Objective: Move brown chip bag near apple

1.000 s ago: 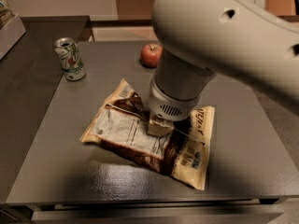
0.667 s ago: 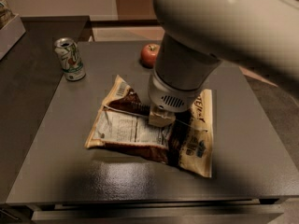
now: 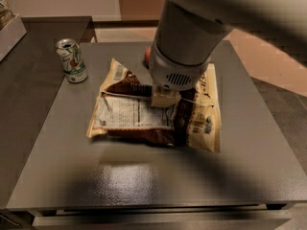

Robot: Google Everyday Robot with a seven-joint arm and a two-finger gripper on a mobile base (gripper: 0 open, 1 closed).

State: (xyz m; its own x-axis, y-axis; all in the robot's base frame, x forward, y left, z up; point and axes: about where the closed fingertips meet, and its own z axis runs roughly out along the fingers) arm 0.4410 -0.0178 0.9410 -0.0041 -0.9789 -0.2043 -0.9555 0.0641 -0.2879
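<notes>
Standing by the table (image 3: 144,181), I count one brown chip bag (image 3: 132,115), one apple (image 3: 147,56), one green-and-white drink can (image 3: 72,60) and one gripper (image 3: 164,101) on the end of a single thick, pale arm (image 3: 187,37).

The gripper comes down from above onto the middle of the bag. Its pale tip sits right on the crinkled film at the edge of the white label panel. It is drawn narrow and pinches a fold of the bag, and the film puckers up around it. It touches nothing but the bag.

The bag hangs from the gripper above the middle of the dark tabletop, label side up. One cream-tan end points toward the can and the other spreads out on the far side of the arm. The apple is just beyond the bag's back edge. Only a sliver of red shows, because the wrist hides the rest, so I cannot tell whether bag and apple touch. The can stands upright near the table's back corner, beside the bag's corner but clear of it.
</notes>
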